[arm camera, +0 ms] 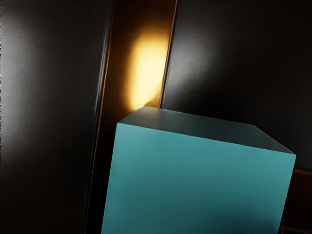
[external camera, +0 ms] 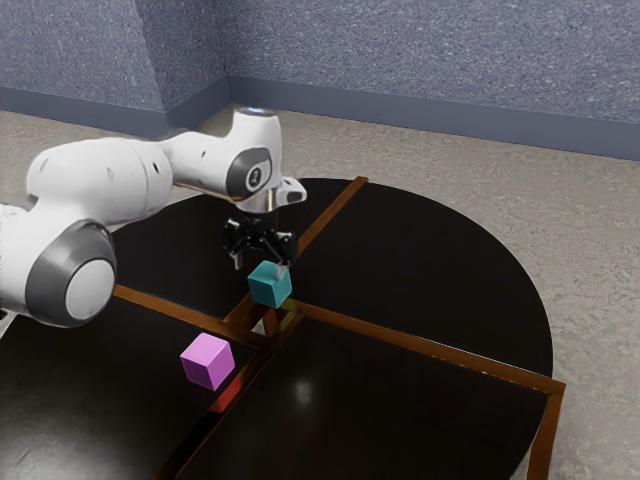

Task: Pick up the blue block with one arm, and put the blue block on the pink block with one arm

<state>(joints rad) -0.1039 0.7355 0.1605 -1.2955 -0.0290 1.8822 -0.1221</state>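
Note:
The blue block (external camera: 270, 285), a teal cube, rests at the table's middle, where the wooden strips cross. My gripper (external camera: 268, 264) comes down on it from above and is still open. In the wrist view the blue block (arm camera: 195, 180) looms large and close under my hand. The pink block (external camera: 208, 361) rests on the dark tabletop, below and toward the exterior view's left of the blue block, well apart from it.
The round black table (external camera: 430, 270) is split into quarters by raised wooden strips (external camera: 420, 345), seen as a glowing strip (arm camera: 141, 63) in the wrist view. My white arm (external camera: 110, 190) reaches in from the exterior view's left. Carpeted floor surrounds the table.

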